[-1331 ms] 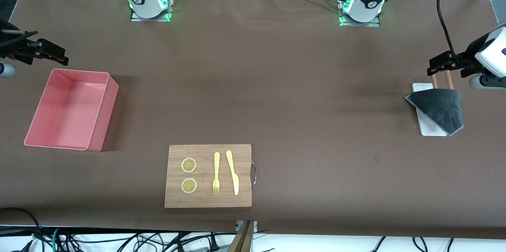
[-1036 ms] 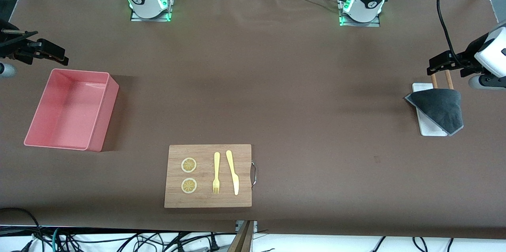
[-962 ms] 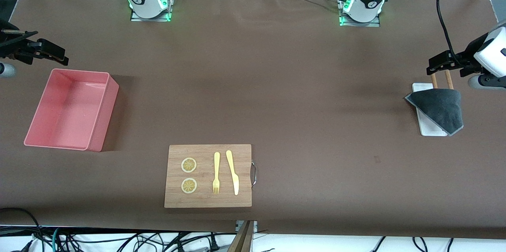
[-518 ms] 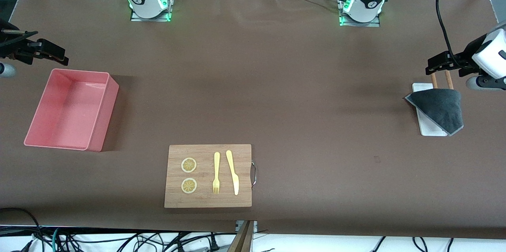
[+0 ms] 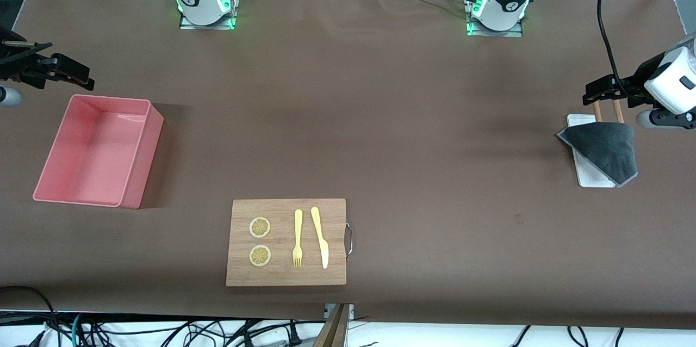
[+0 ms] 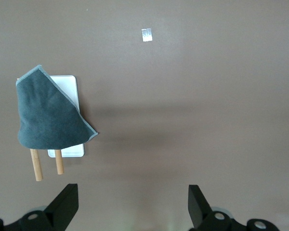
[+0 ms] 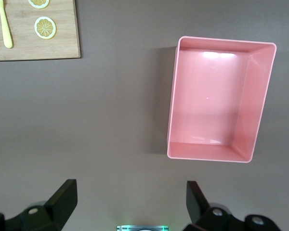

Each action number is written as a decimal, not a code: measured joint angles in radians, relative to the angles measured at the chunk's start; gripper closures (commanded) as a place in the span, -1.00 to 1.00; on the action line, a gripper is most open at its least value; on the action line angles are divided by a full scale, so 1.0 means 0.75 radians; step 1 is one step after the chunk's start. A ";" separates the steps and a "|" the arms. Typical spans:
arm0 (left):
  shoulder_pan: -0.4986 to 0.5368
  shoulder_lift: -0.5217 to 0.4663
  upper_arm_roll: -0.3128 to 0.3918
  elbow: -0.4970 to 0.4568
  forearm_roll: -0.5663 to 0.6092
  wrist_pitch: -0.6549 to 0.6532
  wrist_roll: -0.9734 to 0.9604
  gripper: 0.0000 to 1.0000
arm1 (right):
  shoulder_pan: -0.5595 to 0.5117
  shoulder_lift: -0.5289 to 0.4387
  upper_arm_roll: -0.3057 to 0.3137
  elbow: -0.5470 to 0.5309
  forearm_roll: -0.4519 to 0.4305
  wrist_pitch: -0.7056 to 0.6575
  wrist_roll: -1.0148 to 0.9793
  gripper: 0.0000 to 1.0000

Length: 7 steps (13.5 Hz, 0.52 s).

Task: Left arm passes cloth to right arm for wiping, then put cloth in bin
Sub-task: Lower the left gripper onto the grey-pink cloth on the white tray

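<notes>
The dark grey cloth (image 5: 604, 149) lies folded over a white tray (image 5: 591, 178) at the left arm's end of the table; only its grey face shows. It also shows in the left wrist view (image 6: 50, 118). Two wooden pegs (image 5: 607, 111) stick out from under it. My left gripper (image 5: 598, 90) hangs open and empty over the table beside those pegs, apart from the cloth; its jaws stand wide in the left wrist view (image 6: 132, 207). The pink bin (image 5: 142, 165) stands empty at the right arm's end. My right gripper (image 5: 70, 72) waits open and empty (image 7: 130, 202) over the table beside the bin (image 7: 260, 96).
A wooden board (image 5: 337, 216) with a metal handle lies near the front edge, holding a yellow fork (image 5: 297, 238), a yellow knife (image 5: 320, 237) and two lemon slices (image 5: 260, 227). Its corner shows in the right wrist view (image 7: 62, 43). The arm bases stand along the back.
My left gripper has barely moved, still open. The cloth, the bin and the right arm have not moved.
</notes>
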 measured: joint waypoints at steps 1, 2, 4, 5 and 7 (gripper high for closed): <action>0.001 0.013 0.002 0.000 0.000 -0.001 0.000 -1.00 | 0.000 0.000 0.000 0.000 0.000 0.000 0.000 -1.00; 0.007 0.031 0.003 0.000 0.002 -0.001 0.000 -1.00 | 0.000 0.000 0.000 0.000 0.000 0.001 0.000 -1.00; 0.034 0.078 0.004 0.000 0.038 -0.001 0.022 -1.00 | 0.000 0.001 0.000 0.000 0.000 0.006 0.000 -1.00; 0.045 0.111 0.004 0.001 0.061 0.000 0.067 -1.00 | 0.000 0.001 0.000 0.000 0.000 0.006 0.000 -1.00; 0.071 0.196 0.005 0.023 0.095 0.016 0.195 -1.00 | 0.000 0.002 0.000 0.000 0.000 0.007 0.000 -1.00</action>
